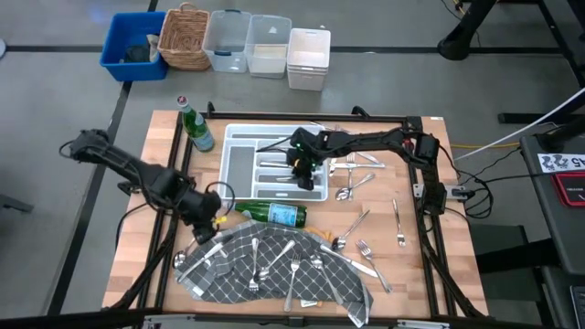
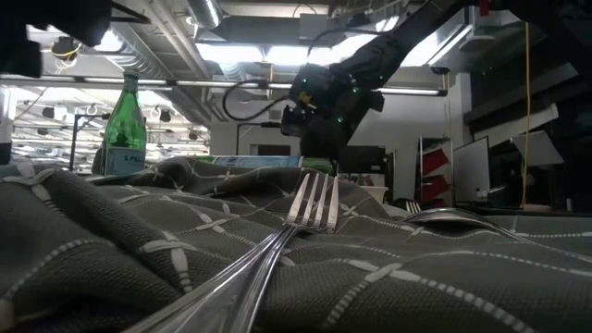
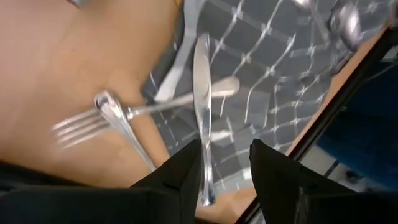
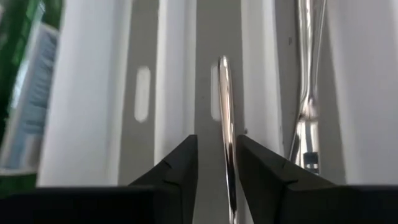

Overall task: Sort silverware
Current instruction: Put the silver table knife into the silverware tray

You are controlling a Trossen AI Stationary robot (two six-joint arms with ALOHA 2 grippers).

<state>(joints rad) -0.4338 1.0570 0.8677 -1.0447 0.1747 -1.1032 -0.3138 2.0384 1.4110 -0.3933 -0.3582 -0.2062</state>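
Note:
The white tray (image 1: pixel 239 163) sits mid-table with some silverware in its slots. My right gripper (image 1: pixel 302 172) hangs over its right half, open, pointing steeply down. A slim silver piece (image 4: pixel 226 118) lies along a tray slot and runs between its fingers. My left gripper (image 1: pixel 207 232) hovers open at the left edge of the grey plaid cloth (image 1: pixel 274 274), where several forks, spoons and knives lie. A knife (image 3: pixel 202 106) lies on the cloth just ahead of its fingers. A fork (image 3: pixel 78 129) rests on the wood beside it. My right gripper has its fingers on either side of the slim piece's near end (image 4: pixel 229 180), coming from above. The piece lies along the slot. I cannot tell whether a finger touches it.
One green bottle (image 1: pixel 194 128) stands at the tray's far left corner. Another (image 1: pixel 274 215) lies between the tray and the cloth. More silverware (image 1: pixel 361 178) lies loose on the wood to the right. Bins and a basket (image 1: pixel 183 38) stand beyond the table.

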